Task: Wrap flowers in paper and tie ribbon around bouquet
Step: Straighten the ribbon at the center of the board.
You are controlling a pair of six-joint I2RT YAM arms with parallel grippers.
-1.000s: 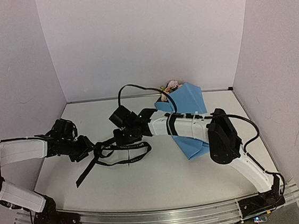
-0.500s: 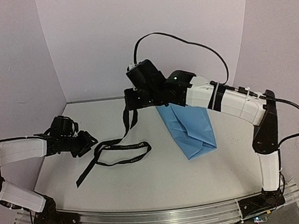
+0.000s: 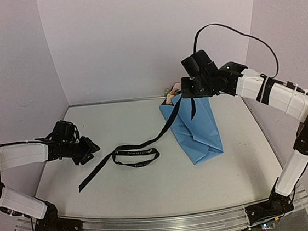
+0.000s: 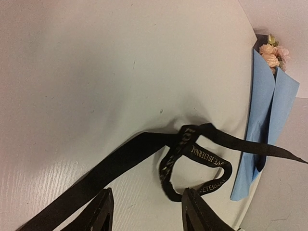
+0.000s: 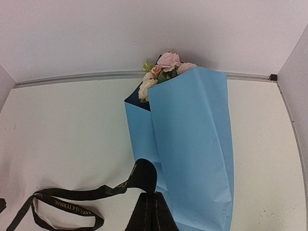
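The bouquet lies at the back right of the table, light blue paper (image 3: 198, 128) folded round the flowers (image 3: 169, 93), whose pale rose heads poke out at the far end. My right gripper (image 3: 189, 95) hangs above it, shut on one end of the black ribbon (image 3: 146, 144). From there the ribbon slopes down to a loop and a tail on the table. In the right wrist view the shut gripper (image 5: 155, 204) pinches the ribbon (image 5: 147, 174) over the paper (image 5: 195, 144) and flowers (image 5: 166, 65). My left gripper (image 3: 91, 148) (image 4: 147, 211) is open, low over the table beside the ribbon (image 4: 120, 161), holding nothing.
Pale walls close the table at the back and on both sides. A metal rail (image 3: 154, 226) runs along the near edge with both arm bases. The right arm's cable (image 3: 233, 30) arcs above it.
My right gripper has carried the ribbon end from the middle left of the table up and right over the bouquet, the ribbon still slack. The left gripper has barely moved.
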